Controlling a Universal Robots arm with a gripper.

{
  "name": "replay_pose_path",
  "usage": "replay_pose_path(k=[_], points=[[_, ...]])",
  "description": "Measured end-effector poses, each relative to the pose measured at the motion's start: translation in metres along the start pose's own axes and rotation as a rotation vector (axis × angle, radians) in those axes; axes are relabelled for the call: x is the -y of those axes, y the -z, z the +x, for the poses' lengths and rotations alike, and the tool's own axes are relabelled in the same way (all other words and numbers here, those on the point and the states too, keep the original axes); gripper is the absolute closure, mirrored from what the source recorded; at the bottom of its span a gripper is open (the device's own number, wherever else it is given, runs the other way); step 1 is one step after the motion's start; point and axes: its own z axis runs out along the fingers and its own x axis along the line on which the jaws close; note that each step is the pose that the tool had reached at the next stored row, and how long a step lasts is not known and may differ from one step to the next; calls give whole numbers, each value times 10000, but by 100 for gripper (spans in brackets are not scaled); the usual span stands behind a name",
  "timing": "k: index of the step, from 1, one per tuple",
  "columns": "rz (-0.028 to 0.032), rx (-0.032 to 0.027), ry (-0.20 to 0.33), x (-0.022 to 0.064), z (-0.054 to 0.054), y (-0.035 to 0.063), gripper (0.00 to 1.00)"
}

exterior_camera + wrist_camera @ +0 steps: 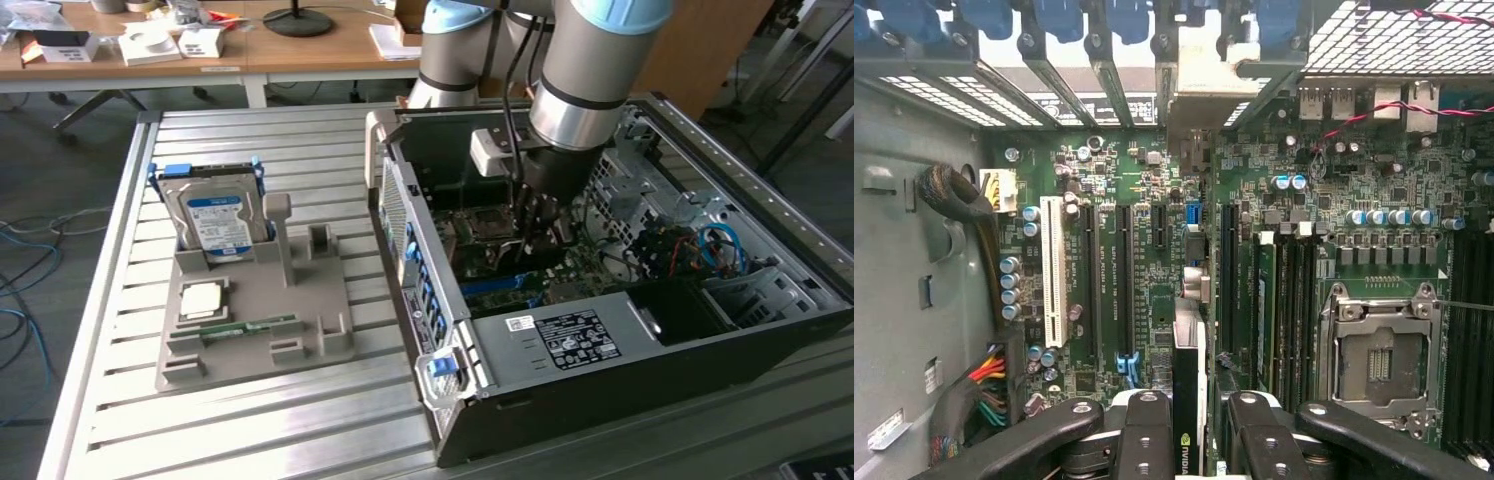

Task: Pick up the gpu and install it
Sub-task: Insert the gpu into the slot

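One gripper is pinching the gpu between its two fingers, with the jaws partly closed onto the card's flat faces. Seen edge-on in the wrist view, the card is hanging upright inside the computer case, just above the motherboard. It is sitting between the long black expansion slots and the memory slots. Whether its lower edge is touching a slot cannot be told. Its grey bracket is pointing toward the rear slot openings.

Handling judgement: the card is appearing light, thin and stiff, yet fragile, and its components and edge contacts are likely tolerating no hard squeeze or side load. Take hold on the flat faces near the upper edge, keeping the card square to the slot.
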Motion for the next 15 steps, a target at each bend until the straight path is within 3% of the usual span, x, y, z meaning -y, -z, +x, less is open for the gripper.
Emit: replay_pose_path(k=[15], points=[[1,2,-1,-23,-2,-3,74]])
